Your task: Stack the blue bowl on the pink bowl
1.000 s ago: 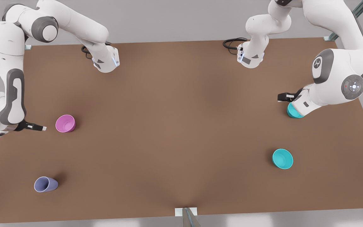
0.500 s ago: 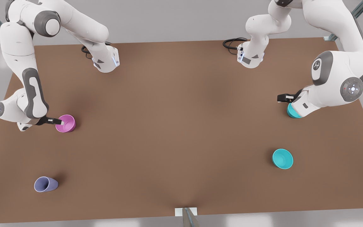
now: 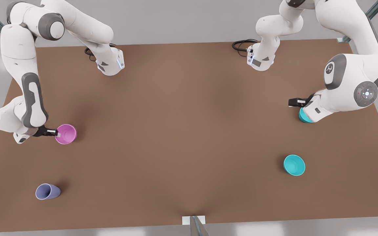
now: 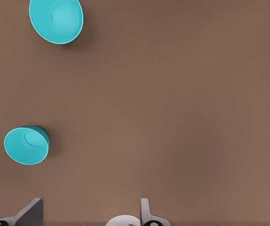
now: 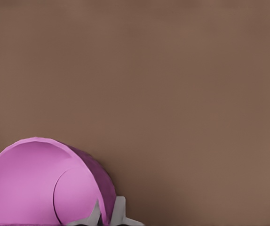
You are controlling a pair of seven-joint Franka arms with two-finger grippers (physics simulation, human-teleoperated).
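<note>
1. Pinching the rim of the pink bowl [image 3: 67, 134], the right gripper [image 3: 55, 132] has one finger [image 5: 96, 213] inside the wall and the other outside it, the pair drawn in tight on the bowl at the front view's left side of the brown table [image 3: 182, 131].
2. The blue bowl [image 3: 304, 117] sits well apart from the pink bowl, far across the table toward the front view's right, partly hidden under the left arm's wrist.
3. The left gripper [image 4: 91, 207] hangs just beside that blue bowl, on the side facing the pink bowl. Its fingers [image 4: 31, 212] are spread wide and hold nothing, with bare table between them in the left wrist view.
4. A second teal bowl [image 3: 294, 165] stands upright, also far from the pink bowl toward the front view's right, and nearer the table's front edge than the blue bowl.
5. A lavender cup [image 3: 47, 191] stands near the pink bowl, closer to the table's front edge and touched by nothing.
6. In the left wrist view both teal bowls lie clear of the open fingers.
</note>
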